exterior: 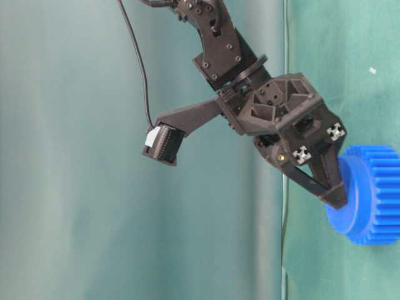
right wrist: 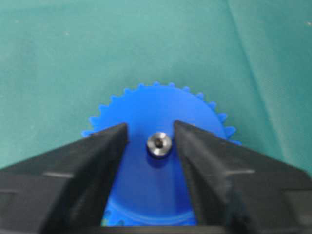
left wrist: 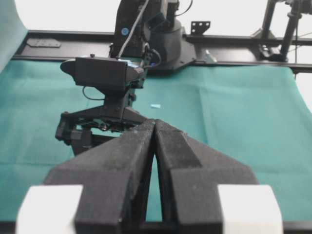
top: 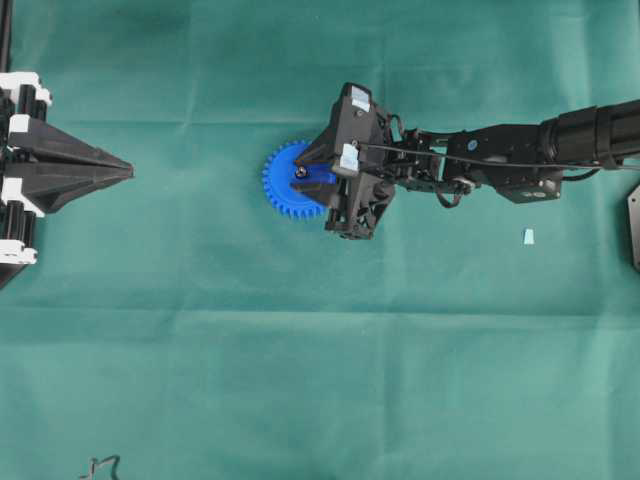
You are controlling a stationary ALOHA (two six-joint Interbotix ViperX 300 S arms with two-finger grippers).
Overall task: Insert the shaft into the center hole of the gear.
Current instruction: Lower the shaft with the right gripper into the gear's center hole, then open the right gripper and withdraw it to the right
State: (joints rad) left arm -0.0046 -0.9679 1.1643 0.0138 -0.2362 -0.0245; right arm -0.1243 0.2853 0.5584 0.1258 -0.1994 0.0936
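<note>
Here the right pincer (right wrist: 161,146) hides part of the gear (right wrist: 146,112).

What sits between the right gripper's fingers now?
The shaft, standing in the gear, with a gap to each of the fingers in the right wrist view.

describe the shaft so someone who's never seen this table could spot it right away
Find the bright blue gear on the green cloth, under the right gripper. At its middle, between the open jaws, sits the shaft, a small shiny silver-grey metal dot, the only metallic thing on the blue plastic.
</note>
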